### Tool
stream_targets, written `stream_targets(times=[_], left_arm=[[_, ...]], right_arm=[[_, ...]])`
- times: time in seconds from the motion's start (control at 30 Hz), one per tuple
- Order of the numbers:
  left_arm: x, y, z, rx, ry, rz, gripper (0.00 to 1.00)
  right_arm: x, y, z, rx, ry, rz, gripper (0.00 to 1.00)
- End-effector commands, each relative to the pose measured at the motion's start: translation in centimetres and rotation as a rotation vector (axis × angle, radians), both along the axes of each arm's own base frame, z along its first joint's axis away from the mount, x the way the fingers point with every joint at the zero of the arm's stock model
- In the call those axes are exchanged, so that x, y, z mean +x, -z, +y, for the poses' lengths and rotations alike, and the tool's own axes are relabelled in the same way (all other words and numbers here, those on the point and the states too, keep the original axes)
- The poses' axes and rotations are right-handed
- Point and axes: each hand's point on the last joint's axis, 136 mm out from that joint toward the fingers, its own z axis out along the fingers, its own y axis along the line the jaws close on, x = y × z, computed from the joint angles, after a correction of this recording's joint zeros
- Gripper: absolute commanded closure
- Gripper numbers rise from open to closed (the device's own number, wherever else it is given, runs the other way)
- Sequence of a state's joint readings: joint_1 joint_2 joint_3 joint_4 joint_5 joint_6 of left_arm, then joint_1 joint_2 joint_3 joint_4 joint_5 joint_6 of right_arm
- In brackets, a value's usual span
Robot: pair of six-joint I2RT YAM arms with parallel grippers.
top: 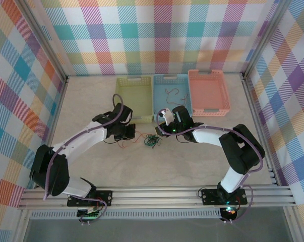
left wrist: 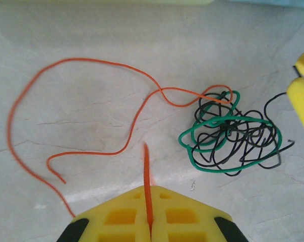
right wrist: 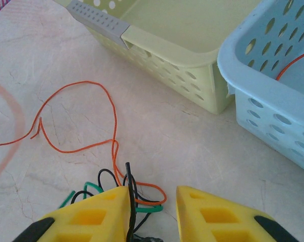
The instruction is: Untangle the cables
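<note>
Cables lie as a small knot of green and dark strands on the desk, just near of the gap between the yellow-green basket and the blue basket, between the two arms. One orange strand runs out of the knot to the left in wide loops. The left tool is clenched on a stretch of it, the wire rising out of the closed seam between its fingers. That hold looks meant to draw the strand clear of the bundle. The right tool sits low over the knot with its jaws apart. Nothing is pinched between them, though a dark strand leans against the inner face of one finger, probably so the tool can steady the tangle against the pull. Where the orange strand threads through the green and dark loops is too dense to follow, and the near part of the knot is hidden under the right tool. A reddish strand in the blue basket shows partly over the rim.
</note>
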State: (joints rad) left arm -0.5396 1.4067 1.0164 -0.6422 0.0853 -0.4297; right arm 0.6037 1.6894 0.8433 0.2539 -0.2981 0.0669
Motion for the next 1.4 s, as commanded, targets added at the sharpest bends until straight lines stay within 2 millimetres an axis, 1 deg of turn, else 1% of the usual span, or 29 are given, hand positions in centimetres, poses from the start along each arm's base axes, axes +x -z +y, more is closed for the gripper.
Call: stream_targets(times=[0.0, 0.07, 0.1, 0.13, 0.17, 0.23, 0.27, 0.3, 0.33, 0.4, 0.5, 0.57, 0.63, 0.77, 0.87, 1.0, 1.03, 1.13, 1.23, 1.3, 1.37], left_arm=[[-1.1, 0.6, 2.0, 0.089, -0.033, 0.029, 1.00], [-1.0, 1.4, 2.5, 0.116, -0.046, 0.051, 1.00], [-1.0, 2.0, 2.5, 0.119, -0.050, 0.072, 0.96], [-0.8, 2.6, 2.3, 0.118, -0.048, 0.089, 0.87], [-0.6, 3.0, 2.1, 0.117, -0.047, 0.103, 0.80], [-0.1, 4.0, 1.7, 0.129, -0.046, 0.131, 0.74], [0.2, 4.4, 1.5, 0.127, -0.044, 0.137, 0.66], [0.4, 4.8, 1.3, 0.125, -0.045, 0.144, 0.53], [0.7, 5.0, 1.1, 0.126, -0.045, 0.148, 0.43], [1.0, 5.1, 1.0, 0.130, -0.052, 0.147, 0.31], [1.1, 5.0, 1.3, 0.137, -0.064, 0.133, 0.15], [1.1, 4.9, 1.6, 0.147, -0.072, 0.125, 0.08], [1.0, 5.1, 1.7, 0.151, -0.078, 0.131, 0.05], [0.9, 6.3, 1.3, 0.154, -0.061, 0.168, 0.00], [1.3, 7.2, 1.0, 0.177, -0.035, 0.196, 0.00], [1.3, 8.5, -0.1, 0.148, -0.007, 0.250, 0.00], [1.2, 8.8, -0.1, 0.149, -0.006, 0.259, 0.01], [1.1, 9.3, -0.4, 0.147, 0.004, 0.289, 0.10], [0.9, 9.5, -0.6, 0.147, 0.012, 0.305, 0.26], [0.8, 9.4, -0.7, 0.145, 0.014, 0.298, 0.38], [0.7, 9.4, -0.9, 0.141, 0.018, 0.297, 0.56]], right_arm=[[0.2, -1.2, 0.2, 0.030, 0.000, -0.029, 0.69], [0.2, -1.3, 0.2, 0.032, -0.002, -0.027, 0.69], [0.2, -1.3, 0.2, 0.032, -0.002, -0.028, 0.69], [0.2, -1.2, 0.2, 0.031, -0.001, -0.026, 0.69], [0.2, -1.2, 0.2, 0.031, -0.002, -0.026, 0.69], [0.2, -1.2, 0.2, 0.031, -0.001, -0.026, 0.69], [0.2, -1.3, 0.2, 0.032, 0.000, -0.028, 0.69], [0.2, -1.3, 0.2, 0.031, -0.001, -0.028, 0.69], [0.2, -1.3, 0.1, 0.032, 0.000, -0.026, 0.69], [0.1, -1.3, 0.2, 0.033, -0.002, -0.025, 0.69], [0.1, -1.4, 0.3, 0.037, -0.003, -0.025, 0.69], [0.1, -1.3, 0.3, 0.038, -0.005, -0.023, 0.69], [0.1, -1.3, 0.3, 0.038, -0.006, -0.021, 0.69], [0.1, -1.3, 0.3, 0.038, -0.006, -0.020, 0.69], [0.1, -1.3, 0.3, 0.037, -0.004, -0.020, 0.69], [0.2, -1.2, 0.2, 0.034, -0.003, -0.022, 0.69], [0.2, -1.3, 0.2, 0.034, -0.003, -0.024, 0.69], [0.1, -1.3, 0.2, 0.034, -0.005, -0.023, 0.69], [0.1, -1.3, 0.3, 0.036, -0.004, -0.021, 0.69], [0.2, -1.3, 0.3, 0.036, -0.004, -0.022, 0.69], [0.2, -1.3, 0.3, 0.035, -0.004, -0.023, 0.69]])
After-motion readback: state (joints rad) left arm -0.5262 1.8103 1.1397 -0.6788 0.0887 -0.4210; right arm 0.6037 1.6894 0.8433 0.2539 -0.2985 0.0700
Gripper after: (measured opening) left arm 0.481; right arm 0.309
